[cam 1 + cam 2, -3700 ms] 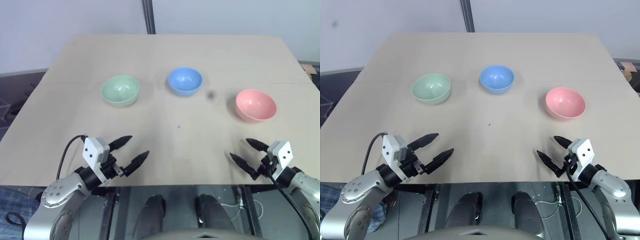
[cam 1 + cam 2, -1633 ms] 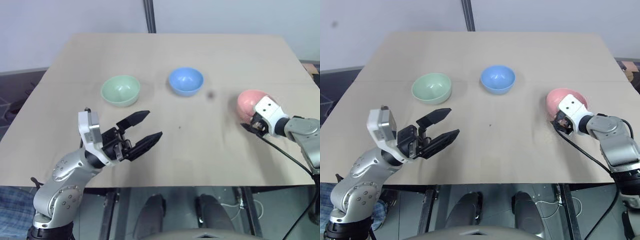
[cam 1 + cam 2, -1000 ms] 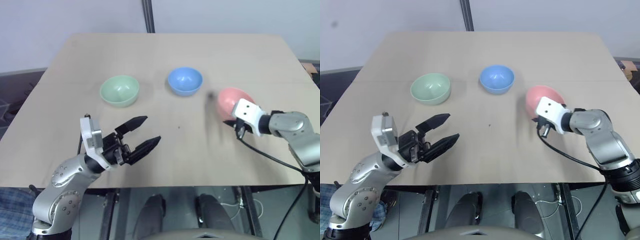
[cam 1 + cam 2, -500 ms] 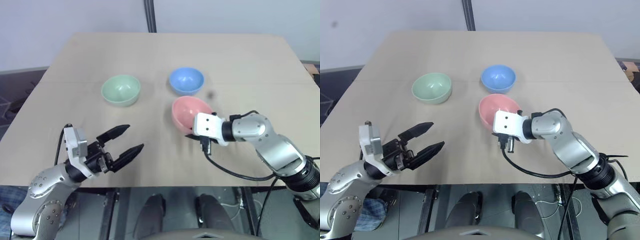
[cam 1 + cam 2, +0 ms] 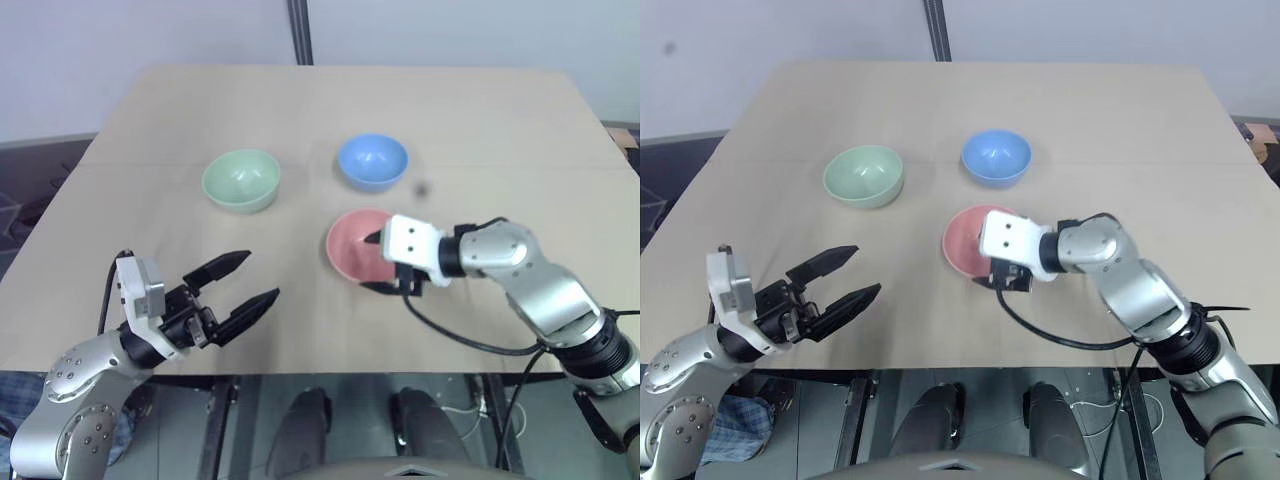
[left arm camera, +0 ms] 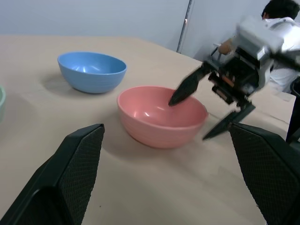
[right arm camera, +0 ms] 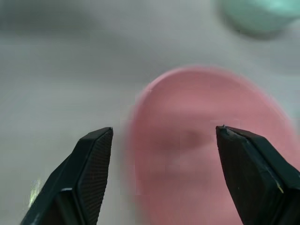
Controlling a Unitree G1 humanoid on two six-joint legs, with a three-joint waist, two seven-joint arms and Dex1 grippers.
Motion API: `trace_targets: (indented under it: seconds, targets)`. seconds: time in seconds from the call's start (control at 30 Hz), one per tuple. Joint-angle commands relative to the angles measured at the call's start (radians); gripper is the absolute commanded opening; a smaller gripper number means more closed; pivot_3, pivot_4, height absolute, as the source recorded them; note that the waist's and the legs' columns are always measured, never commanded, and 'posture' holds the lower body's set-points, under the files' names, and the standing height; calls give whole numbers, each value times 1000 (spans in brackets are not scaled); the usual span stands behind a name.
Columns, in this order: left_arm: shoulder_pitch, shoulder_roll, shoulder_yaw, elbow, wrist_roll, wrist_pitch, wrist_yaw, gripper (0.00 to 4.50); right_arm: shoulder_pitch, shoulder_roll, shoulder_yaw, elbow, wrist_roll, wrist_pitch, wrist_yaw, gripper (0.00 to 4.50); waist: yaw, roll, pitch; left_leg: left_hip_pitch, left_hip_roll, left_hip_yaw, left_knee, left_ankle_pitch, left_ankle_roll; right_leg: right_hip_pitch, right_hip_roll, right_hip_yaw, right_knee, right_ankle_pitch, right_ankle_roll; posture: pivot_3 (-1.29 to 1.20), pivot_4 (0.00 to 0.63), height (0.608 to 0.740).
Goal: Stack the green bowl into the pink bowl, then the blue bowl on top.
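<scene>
Pink bowl (image 5: 358, 245): mid-table, upright, right gripper (image 6: 206, 114) fingers parted astride its rim, apparently letting go. Green bowl (image 5: 240, 180): untouched; likely next for left gripper (image 5: 240, 285), fingers spread. Blue bowl (image 5: 372, 161): waits.

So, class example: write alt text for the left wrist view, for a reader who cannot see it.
A pink bowl sits upright on a pale wooden table, with the right gripper open across its rim, one finger over the inside, one outside. A blue bowl stands behind it, and the left gripper's fingers frame the foreground, spread wide.
</scene>
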Motion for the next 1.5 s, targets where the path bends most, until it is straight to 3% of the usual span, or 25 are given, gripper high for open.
trace_targets:
  seconds: [0.03,0.3,0.53,0.93,1.2,1.5]
  targets:
    - [-23,-2,13,-26,-15,-10,12,4500,1,7,-161,-56,151,60,28,3716,0,0,0,0,0,0,0,0,0,0,0,0,0,0,0,0,150,740]
    - [-151,28,-18,44,105,21,138,4500,118,-57,-474,-66,384,117,16,3716,2,0,0,0,-1,-1,-2,0,0,0,0,-1,0,0,0,0,150,740]
    - [-387,113,-101,241,264,-16,130,4500,120,-107,-620,-25,428,86,-54,3716,-3,0,1,1,0,1,-3,0,0,0,0,1,0,0,0,0,150,740]
    - [-657,161,-259,679,555,-203,58,4500,116,-157,-640,-117,578,140,-146,3716,-3,0,1,-4,-1,1,-7,0,0,-7,0,1,0,0,0,0,150,740]
    - [-705,153,-307,781,642,-301,29,4500,72,-169,-644,-136,671,150,-218,3716,-3,0,1,-17,-1,1,-4,0,0,-20,0,0,3,1,0,0,150,740]
    - [-743,164,-351,884,742,-426,21,4500,55,-169,-646,-113,729,114,-270,3716,-2,0,1,-18,-1,0,-3,0,0,-20,0,0,3,1,0,0,150,740]
